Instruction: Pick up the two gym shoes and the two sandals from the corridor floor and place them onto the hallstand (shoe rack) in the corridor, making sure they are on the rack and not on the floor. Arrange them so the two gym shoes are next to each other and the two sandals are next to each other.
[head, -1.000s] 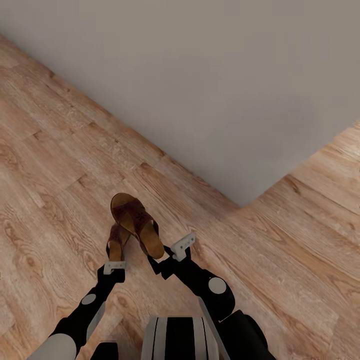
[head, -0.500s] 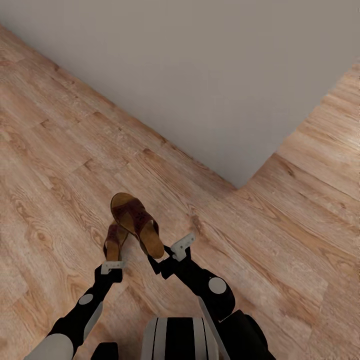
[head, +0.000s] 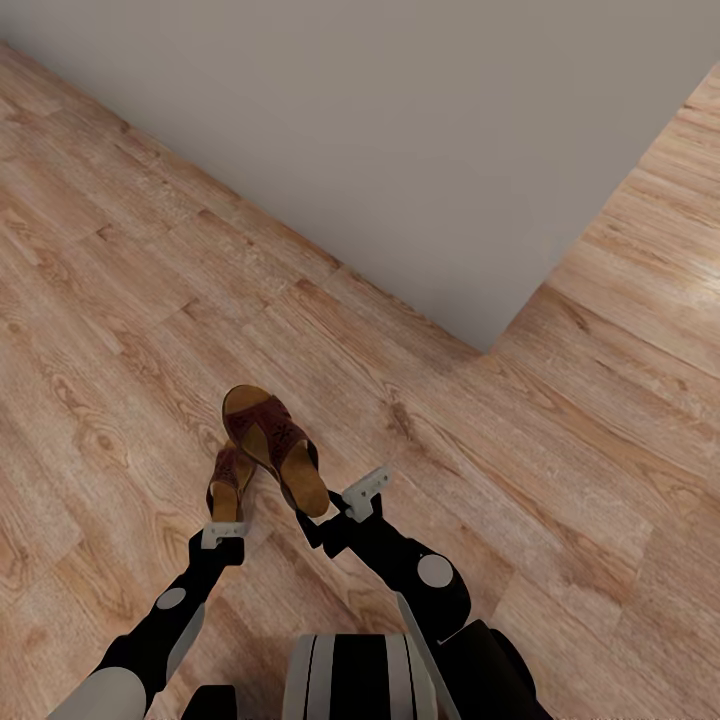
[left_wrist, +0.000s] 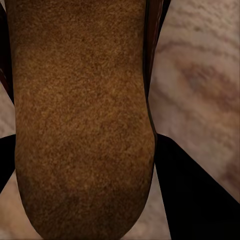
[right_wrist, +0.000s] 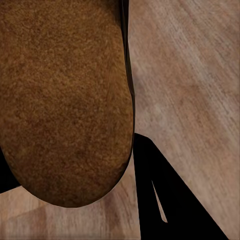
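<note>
While carrying 2 brown leather open sandals above light wood-plank floor (head: 120, 330) | left gripper (head: 224, 533) clamping lower sandal (head: 231, 480) by heel, pointing forward | right gripper (head: 322, 512) clamping upper sandal (head: 272, 447), toe angling forward-left | facing grey wall corner (head: 400, 150)

brown sandals (head: 270, 455), heels gripped, above corridor floor (head: 110, 330)

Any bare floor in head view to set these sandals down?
Bare corridor floor left of the sandals, up to the grey wall; more planks right of the wall corner. Crowded only at the claws: left, right, each carrying a sandal.
</note>
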